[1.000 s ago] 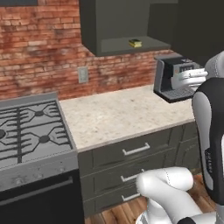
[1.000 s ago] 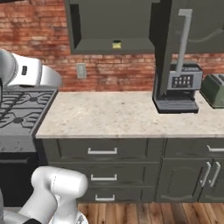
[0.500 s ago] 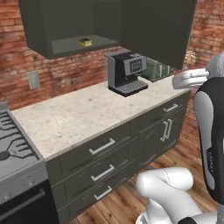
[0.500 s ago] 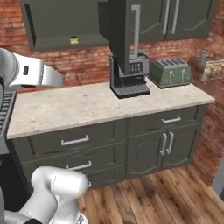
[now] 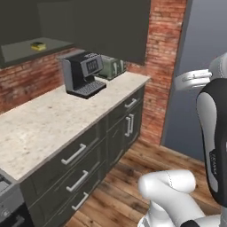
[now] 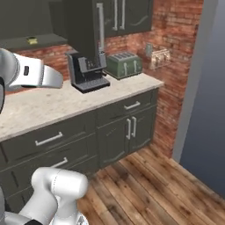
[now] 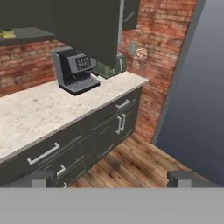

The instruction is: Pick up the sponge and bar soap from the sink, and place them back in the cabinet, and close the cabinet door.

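The pincer (image 7: 109, 178) stands wide open and empty above the wooden floor (image 7: 131, 162). Beyond, on the speckled countertop (image 5: 40, 128), a coffee machine (image 5: 82, 73) stands near the back edge, partly hiding the toaster (image 6: 124, 64). The sponge (image 5: 38, 45) lies in the open cabinet (image 5: 26, 51); its door (image 6: 85, 26) juts out.

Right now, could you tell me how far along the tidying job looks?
Done: the sponge already lies on the shelf of the open cabinet. In hand: nothing; the gripper has its jaws wide apart and empty. Left: the bar soap, then shutting the cabinet door, which stands open above the coffee machine.
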